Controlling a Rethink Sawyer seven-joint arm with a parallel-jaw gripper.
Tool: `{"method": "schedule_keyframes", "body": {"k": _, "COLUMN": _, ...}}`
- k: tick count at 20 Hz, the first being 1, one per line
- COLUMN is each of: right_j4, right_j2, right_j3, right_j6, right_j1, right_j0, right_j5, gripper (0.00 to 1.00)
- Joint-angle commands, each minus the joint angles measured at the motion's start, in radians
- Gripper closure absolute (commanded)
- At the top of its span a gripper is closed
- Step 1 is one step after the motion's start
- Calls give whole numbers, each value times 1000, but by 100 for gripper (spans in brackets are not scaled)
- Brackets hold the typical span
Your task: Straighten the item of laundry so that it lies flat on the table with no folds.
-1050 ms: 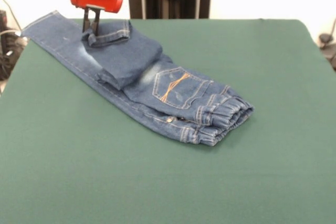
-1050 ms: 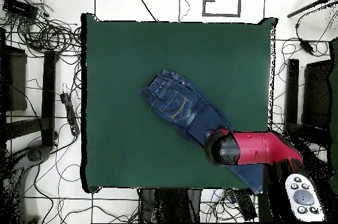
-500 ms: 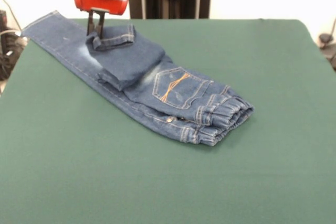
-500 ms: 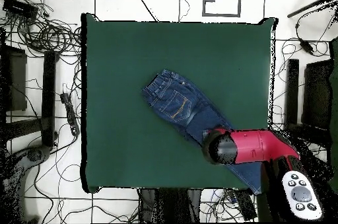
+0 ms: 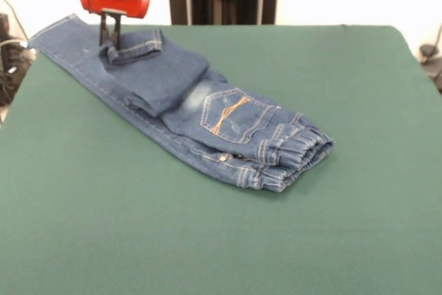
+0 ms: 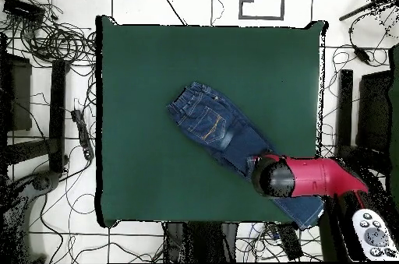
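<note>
One pair of jeans [image 5: 207, 112] lay diagonally on the single green desk [image 5: 207, 240], one leg folded back over the other. One claw [image 5: 109, 38] was closed on the folded leg's hem near the desk's corner.

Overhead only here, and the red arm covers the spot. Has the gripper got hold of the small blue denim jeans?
Observer: Yes. From the front, the red and black gripper has its fingers pinched on the cuff of the small blue denim jeans.
Operator: Which leg's cuff?
Observer: The upper leg, which is doubled back over the other; its fold lies midway along the lower leg.
Operator: Is the cuff off the cloth?
Observer: It rests on the lower leg, not on the dark green cloth table; only its pinched corner stands up slightly.
</note>
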Motion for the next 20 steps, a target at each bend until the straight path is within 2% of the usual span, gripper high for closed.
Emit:
{"method": "schedule_keyframes", "body": {"k": 1, "right_j4": -65, "right_j2": 145, "right_j3": 117, "right_j6": -303, "right_j1": -15, "right_j0": -33, "right_j5": 73, "gripper": 100}}
{"method": "schedule_keyframes", "body": {"k": 10, "right_j4": -99, "right_j2": 179, "right_j3": 136, "right_j6": -313, "right_j1": -33, "right_j0": -83, "right_j5": 102, "gripper": 100}}
{"method": "schedule_keyframes", "body": {"k": 20, "right_j4": -128, "right_j2": 202, "right_j3": 83, "right_j6": -313, "right_j1": 9, "right_j0": -91, "right_j5": 119, "gripper": 100}}
